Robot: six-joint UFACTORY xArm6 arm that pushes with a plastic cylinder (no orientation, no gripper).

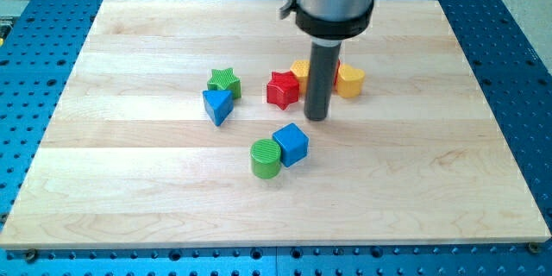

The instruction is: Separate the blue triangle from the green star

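While blue triangle (217, 106) touches green star (224, 81), my tip (316, 117) stands apart.

The small blue triangular block (218, 105) lies flat on my wooden board, left of centre, one corner pointing toward the view's bottom. The small green star-shaped block (225, 81) sits just above it and slightly toward the view's right. The two are touching or nearly so; I cannot tell which.
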